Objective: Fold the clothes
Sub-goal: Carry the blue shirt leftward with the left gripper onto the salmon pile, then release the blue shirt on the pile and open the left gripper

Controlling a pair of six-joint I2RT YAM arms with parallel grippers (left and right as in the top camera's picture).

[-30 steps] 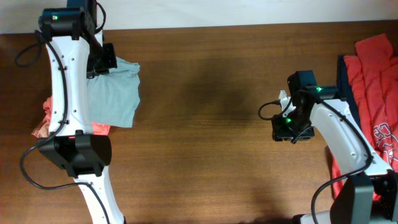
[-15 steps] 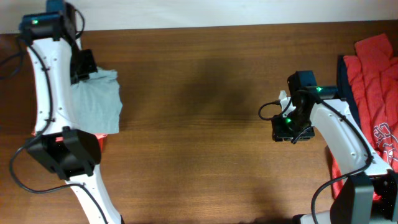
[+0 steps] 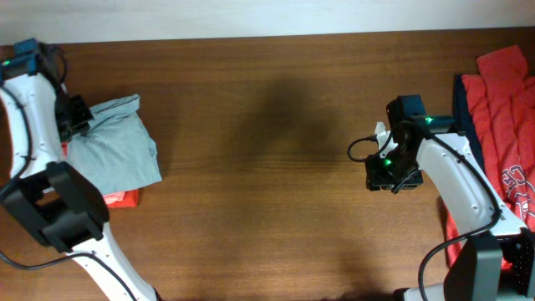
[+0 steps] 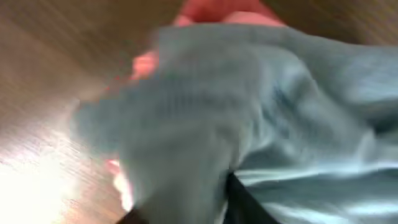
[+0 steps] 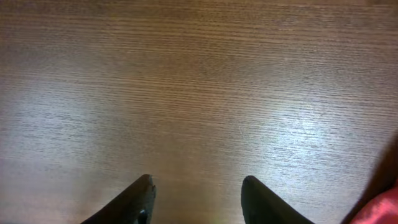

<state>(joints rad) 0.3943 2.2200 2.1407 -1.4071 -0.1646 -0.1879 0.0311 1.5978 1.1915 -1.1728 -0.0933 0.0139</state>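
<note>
The brown wooden counter [image 3: 267, 167] fills the overhead view, its wide middle bare wood. The left arm [image 3: 15, 109] stands at the counter's left edge, rising from its dark joint near the front-left and bending toward the back-left corner, with the wrist turned back toward the cloth. The right arm [image 3: 456, 176] reaches in from the front-right corner, its elbow bent, with the wrist held over bare wood right of the middle.

A heap of red shirts [image 3: 501, 109], one with white print, lies along the right edge, and a navy shirt [image 3: 462, 109] shows at its inner side. The grey-blue shirt [image 3: 117, 150] lies bunched near the left edge, just beside the left arm. A bit of coral-red shirt [image 3: 124, 198] sticks out from under its front corner.

The left pincer [image 3: 79, 119] is against the back-left part of the grey-blue shirt. The wrist view is blurred and filled with cloth, so I cannot tell whether it grips. The right pincer [image 5: 196, 186] stands half wide, with only wood between its tips.

Compared with a second ago, the left arm has swung out toward the left edge, and the grey-blue shirt has gone leftward with it and lies flatter. The right arm and the red heap have not moved.
</note>
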